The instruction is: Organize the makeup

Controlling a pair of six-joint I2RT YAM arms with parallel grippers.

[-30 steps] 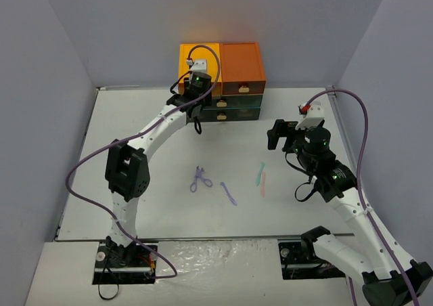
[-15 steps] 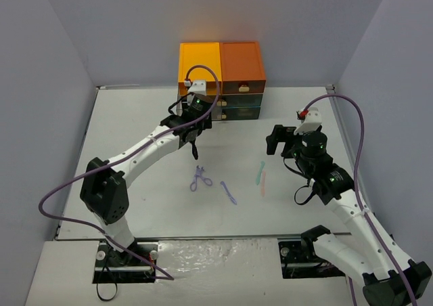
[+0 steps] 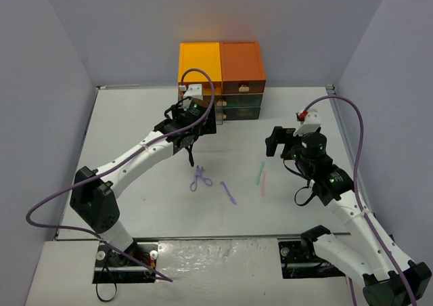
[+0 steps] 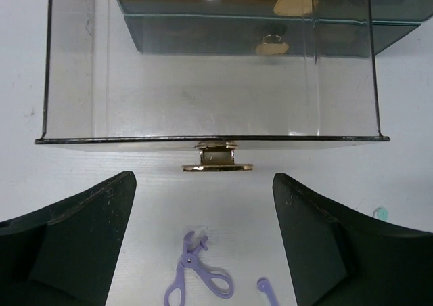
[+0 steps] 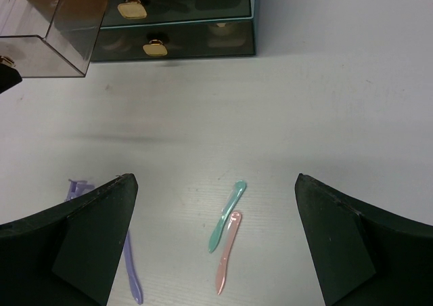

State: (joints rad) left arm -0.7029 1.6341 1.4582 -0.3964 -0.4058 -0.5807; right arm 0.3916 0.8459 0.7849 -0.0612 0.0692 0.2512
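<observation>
Standing at the far edge of the white table point(image 3: 135, 116), the orange-and-dark drawer box point(image 3: 221, 81) is taken as the landmark. One clear drawer point(image 4: 101, 141) on its left side is seen pulled out toward the arms. Its dark front edge runs straight across the left wrist view, and its gold handle point(image 4: 216, 165) projects just below that edge. The left gripper point(image 4: 203, 181) is held just in front of the handle, released, with its fingers spread wide to either side and nothing touched. In front of the box, well apart from the drawer edge, the purple curler point(image 3: 199, 179) and a purple stick point(image 3: 229, 193) are laid flat on the table. Further right, the mint stick point(image 5: 226, 216) and pink stick point(image 5: 228, 252) are laid side by side, nearly touching. The right gripper point(image 5: 214, 184) is held near this pair, to the front right of the box, likewise released and gripping nothing. White tabletop is shown between the box front and all four items.
</observation>
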